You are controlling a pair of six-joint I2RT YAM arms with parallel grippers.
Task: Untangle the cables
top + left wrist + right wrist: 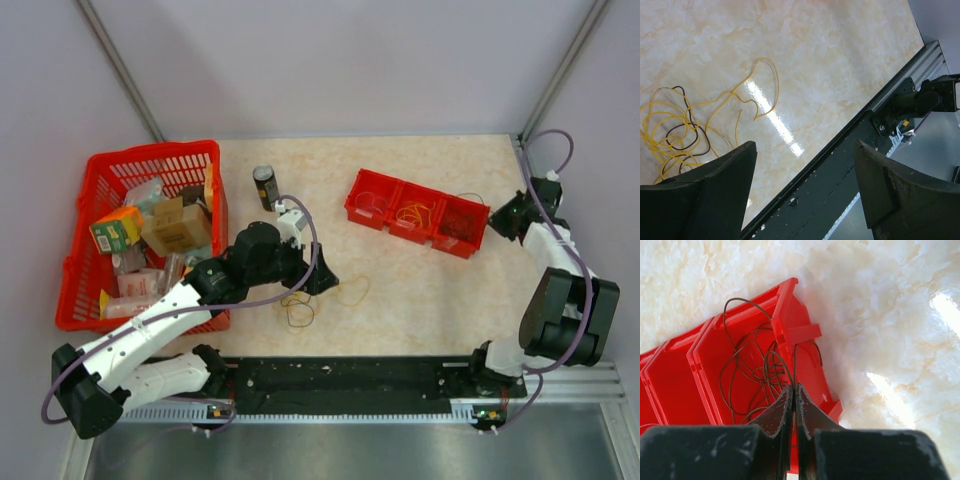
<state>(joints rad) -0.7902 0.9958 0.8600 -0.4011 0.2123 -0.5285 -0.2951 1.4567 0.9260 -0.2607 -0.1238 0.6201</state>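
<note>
A tangle of thin yellow and dark brown cables [298,308] lies on the table in front of my left gripper [322,282]. In the left wrist view the tangle [675,131] is at the left, and my left gripper [805,145] is wide open and empty above the table's near edge. A red three-compartment bin [389,190] holds pale, yellow and dark cables in separate compartments. My right gripper [497,218] is at its right end. In the right wrist view my right gripper [793,386] is shut on a dark brown cable [742,371] that trails into the end compartment [707,362].
A red basket [96,172] full of boxes and packets stands at the left. A black can [265,186] stands upright behind my left arm. A black rail [350,375] runs along the near edge of the table.
</note>
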